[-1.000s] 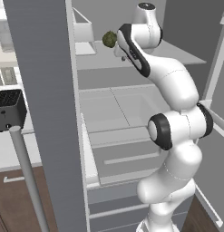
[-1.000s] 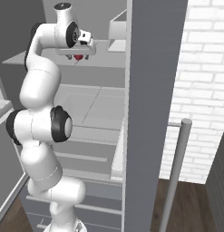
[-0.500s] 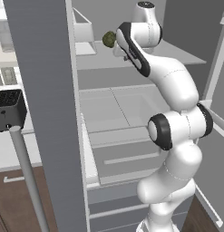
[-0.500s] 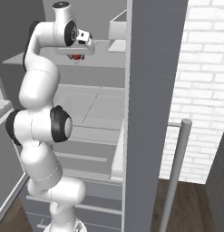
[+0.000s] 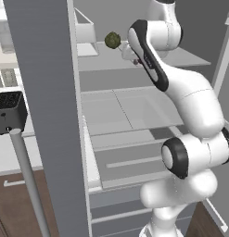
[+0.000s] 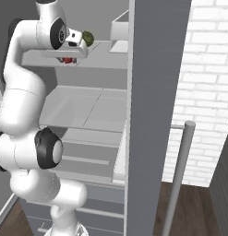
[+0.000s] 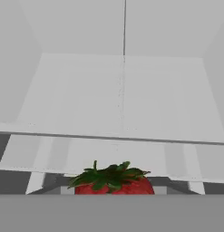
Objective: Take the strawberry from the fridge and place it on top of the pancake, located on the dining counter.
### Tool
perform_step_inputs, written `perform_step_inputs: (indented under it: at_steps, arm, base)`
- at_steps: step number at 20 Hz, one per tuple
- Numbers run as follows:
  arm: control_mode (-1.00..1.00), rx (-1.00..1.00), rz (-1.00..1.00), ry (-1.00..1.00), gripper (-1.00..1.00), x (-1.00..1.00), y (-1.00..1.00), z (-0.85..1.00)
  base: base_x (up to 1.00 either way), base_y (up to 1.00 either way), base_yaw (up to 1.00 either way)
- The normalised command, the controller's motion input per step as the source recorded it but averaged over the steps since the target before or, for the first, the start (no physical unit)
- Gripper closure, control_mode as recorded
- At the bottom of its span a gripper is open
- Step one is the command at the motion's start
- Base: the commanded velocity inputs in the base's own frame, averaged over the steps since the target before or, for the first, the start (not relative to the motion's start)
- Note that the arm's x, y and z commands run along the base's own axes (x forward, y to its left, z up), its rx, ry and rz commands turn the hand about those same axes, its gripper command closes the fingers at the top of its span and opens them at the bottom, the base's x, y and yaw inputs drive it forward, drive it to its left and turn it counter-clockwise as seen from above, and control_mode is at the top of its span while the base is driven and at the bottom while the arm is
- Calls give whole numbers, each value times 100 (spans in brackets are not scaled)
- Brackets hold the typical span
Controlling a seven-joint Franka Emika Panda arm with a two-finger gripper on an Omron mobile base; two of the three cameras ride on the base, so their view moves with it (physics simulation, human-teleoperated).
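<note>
The strawberry [image 7: 114, 182] sits at the gripper [image 6: 68, 59], just above the fridge's [image 6: 154, 92] upper shelf [image 6: 99, 59]; the jaws look clamped on it, though the fingertips themselves are hard to make out. A dark green bumpy ball [image 5: 112, 40] rests on that shelf just beside the hand.
</note>
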Motion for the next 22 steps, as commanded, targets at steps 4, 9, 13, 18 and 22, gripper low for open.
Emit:
perform_step_inputs:
  at_steps: [4, 9, 13, 18, 22]
  arm:
    - [-100, 3, 0, -2, 100, -100, 0, -3]
    - [-100, 0, 0, 0, 100, -88, 0, -19]
    - [-100, 0, 0, 4, 100, -40, 0, -28]
    - [-100, 0, 0, 2, 100, 1, -1, -14]
    - [-100, 0, 0, -1, 100, -19, -8, -21]
  base:
    - [0, 0, 0]
    - [0, 0, 0]
    - [0, 0, 0]
    - [0, 0, 0]
    - [0, 0, 0]
